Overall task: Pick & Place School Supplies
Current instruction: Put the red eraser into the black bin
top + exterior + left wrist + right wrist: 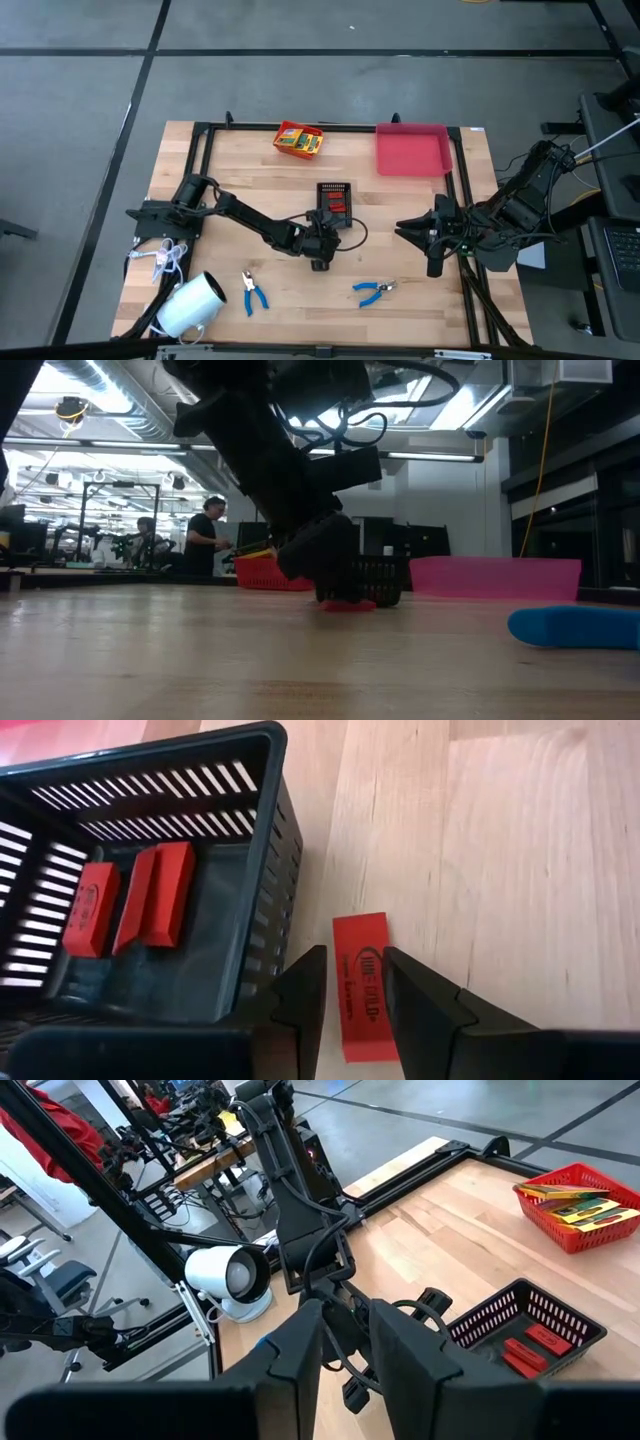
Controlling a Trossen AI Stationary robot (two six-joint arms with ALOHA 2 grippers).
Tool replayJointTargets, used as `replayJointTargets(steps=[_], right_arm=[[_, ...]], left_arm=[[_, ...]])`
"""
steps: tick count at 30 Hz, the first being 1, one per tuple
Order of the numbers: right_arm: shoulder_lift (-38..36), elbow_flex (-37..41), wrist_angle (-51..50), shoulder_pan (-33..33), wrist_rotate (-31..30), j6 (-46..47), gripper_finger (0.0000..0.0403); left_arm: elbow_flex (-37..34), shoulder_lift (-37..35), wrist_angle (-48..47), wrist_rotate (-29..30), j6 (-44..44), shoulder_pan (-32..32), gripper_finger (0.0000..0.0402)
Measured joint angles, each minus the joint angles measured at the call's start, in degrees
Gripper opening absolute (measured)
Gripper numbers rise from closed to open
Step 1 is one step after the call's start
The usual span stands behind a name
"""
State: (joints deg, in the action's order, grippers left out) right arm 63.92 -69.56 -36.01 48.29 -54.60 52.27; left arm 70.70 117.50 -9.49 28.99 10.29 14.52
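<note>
Beside the black basket (150,900), left gripper (355,985) straddles one flat red piece (361,982), fingers slightly apart; close squarely, lift clear of the basket wall, drop inside.

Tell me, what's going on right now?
Left pincer straddling red eraser on table beside black basket. Right pincer waiting at right edge. Nothing blocking.

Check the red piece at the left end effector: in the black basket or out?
Out. The red piece lies flat on the wood beside the black basket, between the left end effector's fingers. Three more red pieces sit inside.
</note>
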Motion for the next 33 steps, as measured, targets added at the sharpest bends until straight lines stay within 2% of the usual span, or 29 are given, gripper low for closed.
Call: replayJointTargets(steps=[18,20,24,29,33], right_arm=[[0.0,0.0,0.0,0.0,0.2,-0.2,0.0091],[0.0,0.0,0.0,0.0,0.2,-0.2,0.0091],[0.0,0.0,0.0,0.0,0.2,-0.2,0.0091],[0.0,0.0,0.0,0.0,0.3,-0.2,0.0091],[0.0,0.0,0.0,0.0,0.2,-0.5,0.0091]], left_arm=[[0.1,1.4,-0.6,-0.4,6.5,2.4,0.0096],[0.1,1.4,-0.6,-1.1,6.9,2.3,0.0084],[0.1,1.1,-0.7,-4.1,7.2,1.7,0.0020],[0.8,-0.4,-1.6,-7.4,6.6,1.7,0.0017],[3.8,-4.5,-0.7,-6.2,2.5,2.1,0.0017]])
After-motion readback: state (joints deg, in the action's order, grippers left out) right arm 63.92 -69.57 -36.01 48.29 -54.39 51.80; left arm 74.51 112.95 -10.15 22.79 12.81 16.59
